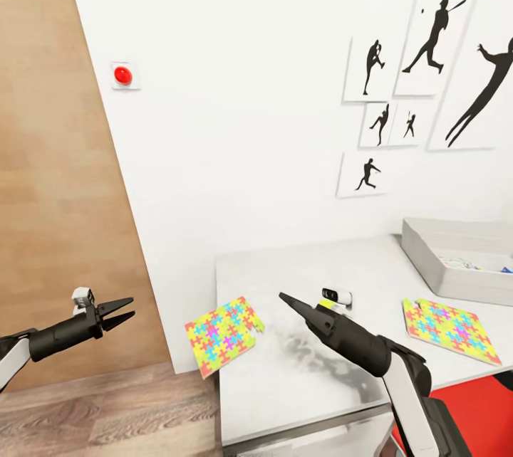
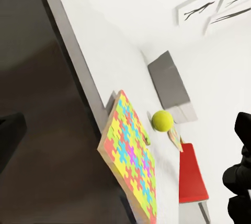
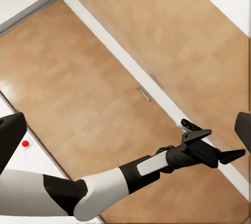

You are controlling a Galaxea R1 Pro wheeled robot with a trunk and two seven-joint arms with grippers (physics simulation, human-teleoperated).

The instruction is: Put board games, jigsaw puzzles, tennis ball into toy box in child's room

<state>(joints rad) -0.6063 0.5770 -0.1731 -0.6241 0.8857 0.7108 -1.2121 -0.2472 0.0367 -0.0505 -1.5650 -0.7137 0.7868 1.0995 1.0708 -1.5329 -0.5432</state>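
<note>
We note one jigsaw puzzle (image 1: 224,334) overhanging the tabletop's (image 1: 299,386) left edge, lying between our grippers. Left gripper (image 1: 121,314) hovers off the tabletop, wide open, empty. Right gripper (image 1: 286,298) is over the tabletop; closure unclear. Second puzzle (image 1: 445,329) lies beside the toy box (image 1: 427,258). Tennis ball (image 2: 162,121) sits beyond the overhanging puzzle.

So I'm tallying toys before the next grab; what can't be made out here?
- Toy box contents: head view, near wall hides most, picture edge crops it.
- Tennis ball: head view, right hand covers it.
- Right jigsaw puzzle: left wrist view, seen edge-on past the ball.
</note>
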